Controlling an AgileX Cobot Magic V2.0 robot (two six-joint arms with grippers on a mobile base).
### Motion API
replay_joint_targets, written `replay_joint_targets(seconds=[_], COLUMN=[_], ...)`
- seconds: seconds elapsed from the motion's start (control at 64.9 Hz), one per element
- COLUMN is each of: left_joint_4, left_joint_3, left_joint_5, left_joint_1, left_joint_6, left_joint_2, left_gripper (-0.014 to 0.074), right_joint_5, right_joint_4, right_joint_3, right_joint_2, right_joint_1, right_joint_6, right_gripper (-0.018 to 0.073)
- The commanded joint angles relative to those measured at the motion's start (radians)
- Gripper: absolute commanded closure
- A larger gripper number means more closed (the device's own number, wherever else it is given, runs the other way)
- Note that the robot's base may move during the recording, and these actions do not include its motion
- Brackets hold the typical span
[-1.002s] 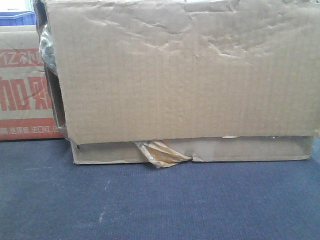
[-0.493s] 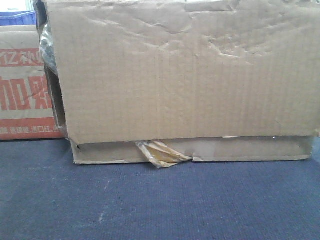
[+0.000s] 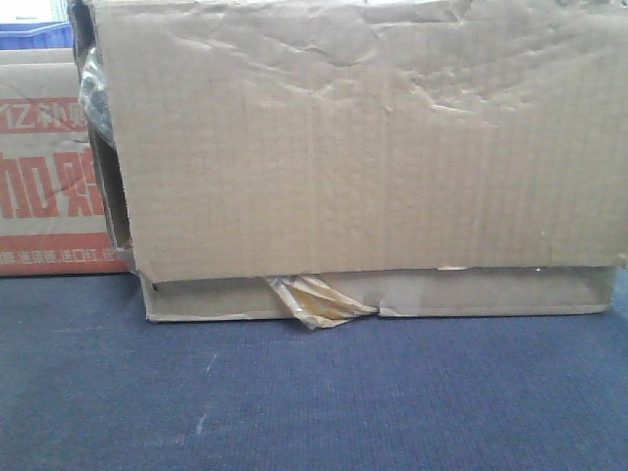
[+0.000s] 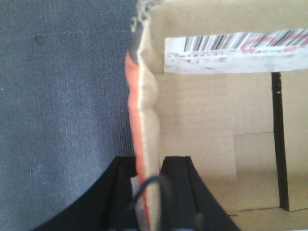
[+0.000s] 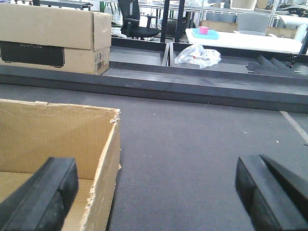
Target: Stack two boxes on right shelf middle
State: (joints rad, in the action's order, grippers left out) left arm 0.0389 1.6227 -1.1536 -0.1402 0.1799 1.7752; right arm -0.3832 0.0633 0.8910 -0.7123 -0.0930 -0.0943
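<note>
A large plain cardboard box (image 3: 363, 147) fills the front view and stands on blue-grey carpet (image 3: 314, 392). A box with red printing (image 3: 49, 186) stands behind it at the left. My left gripper (image 4: 147, 178) is shut on an upright cardboard wall (image 4: 147, 110) whose outer face is orange-red; the box's inside shows a barcode label (image 4: 236, 48). My right gripper (image 5: 156, 197) is open wide. Its left finger (image 5: 43, 192) is inside an open brown box (image 5: 53, 139) and its right finger (image 5: 274, 197) is over the carpet, so the jaws straddle the box's right wall.
A blue crate (image 3: 34, 36) shows above the red-printed box. In the right wrist view a cardboard box with a black label (image 5: 53, 38) sits on a low dark ledge (image 5: 192, 82). Behind it are a plastic bag (image 5: 197, 55), an office chair (image 5: 134, 19) and a white table (image 5: 240, 41).
The red-printed box has shifted very slightly to the right in the front view. The plain box has not moved.
</note>
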Motion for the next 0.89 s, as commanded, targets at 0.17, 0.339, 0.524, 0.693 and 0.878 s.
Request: replay_joint_targets(seconds=[0.17,0.339,0.524,0.693,0.878], left_joint_4=[-0.111,-0.150,-0.079,0.034,0.055], left_joint_3=[0.106,0.217,0.379,0.504,0.528], left_joint_5=[-0.026,-0.018,0.022,0.017,0.037], left_joint_1=[-0.004,-0.004,0.028,0.149,0.353], left_joint_6=[-0.122,-0.193,-0.220,-0.244,-0.298], left_joint_2=[-0.149,-0.270,-0.363,-0.363,-0.314], left_gripper=[0.0708,0.0708,0.0708,0.0708,0.0708], right_joint_5=[-0.003,-0.009,-0.009,-0.009,-0.007], right_joint_4=[-0.001,-0.001,-0.001,0.001,0.003], right_joint_3=[0.007,0.007,0.007,0.007,0.007], right_joint_2=[-0.003,-0.003,-0.003,-0.003,-0.003], right_joint_1=[-0.001,-0.001,-0.001,-0.001,-0.001], right_joint_6=[-0.001,-0.001,-0.001,-0.001,-0.001], right_gripper=[-0.0009,-0.0009,-0.0009,-0.0009,-0.0009])
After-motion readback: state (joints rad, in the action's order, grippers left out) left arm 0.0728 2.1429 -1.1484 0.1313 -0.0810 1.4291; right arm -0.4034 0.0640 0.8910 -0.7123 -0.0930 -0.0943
